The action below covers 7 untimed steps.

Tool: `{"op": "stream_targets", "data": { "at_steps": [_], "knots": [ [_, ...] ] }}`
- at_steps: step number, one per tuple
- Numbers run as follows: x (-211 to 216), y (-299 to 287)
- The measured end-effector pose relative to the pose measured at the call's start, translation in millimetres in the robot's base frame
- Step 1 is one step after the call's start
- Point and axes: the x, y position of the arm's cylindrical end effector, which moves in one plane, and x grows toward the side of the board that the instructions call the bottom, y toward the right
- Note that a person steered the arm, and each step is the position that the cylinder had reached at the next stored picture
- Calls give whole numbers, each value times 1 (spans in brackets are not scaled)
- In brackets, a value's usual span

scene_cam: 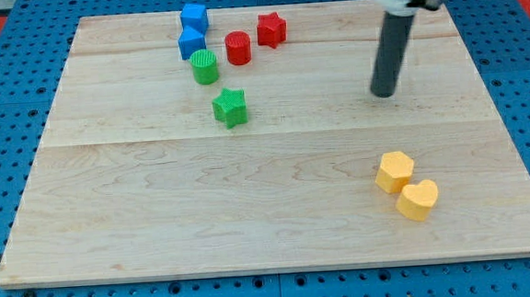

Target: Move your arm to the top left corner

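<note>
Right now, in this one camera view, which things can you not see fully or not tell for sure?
- The arm above my tip: cut off by the view's top edge, so only the rod and a bit of its mount show.
- The two blue blocks: they stand close together, exact shapes unclear.

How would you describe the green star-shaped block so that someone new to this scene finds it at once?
Start at the cluster of blocks near the wooden board's top left. The green star is the block lowest in the view there, standing apart just below the green cylinder. It alone is both green and star-shaped; the red star sits higher, and my tip is far to the view's right.
</note>
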Motion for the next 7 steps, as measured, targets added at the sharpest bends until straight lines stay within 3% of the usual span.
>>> {"op": "stream_targets", "data": {
  "at_steps": [2, 3, 4, 5, 6, 7],
  "knots": [
    [-22, 115],
    [47, 82],
    [93, -26],
    [122, -173],
    [122, -312],
    [121, -341]
  ]
}}
